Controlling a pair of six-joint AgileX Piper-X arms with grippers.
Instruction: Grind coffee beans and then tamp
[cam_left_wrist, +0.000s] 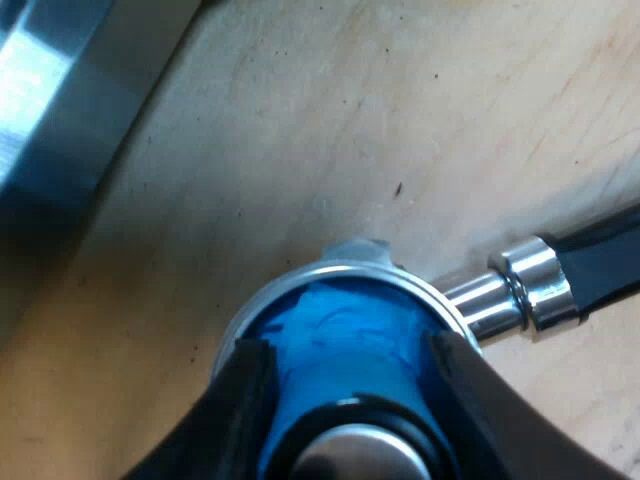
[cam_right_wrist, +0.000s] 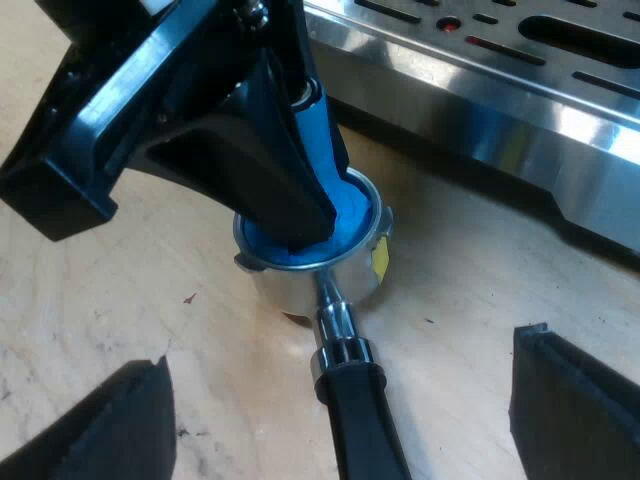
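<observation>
Left gripper (cam_left_wrist: 350, 352) — black fingers pinching the blue tamper (cam_right_wrist: 352, 218), seated in the round metal holder (cam_right_wrist: 345, 283) on the pale wooden table (cam_right_wrist: 90, 290). Right gripper (cam_right_wrist: 345, 350) — spread wide astride the holder's black handle (cam_right_wrist: 365, 430), not touching.

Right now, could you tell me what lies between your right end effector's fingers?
The right wrist view shows the holder's dark handle there, touching neither finger; the left end effector holds the blue tamper.
</observation>
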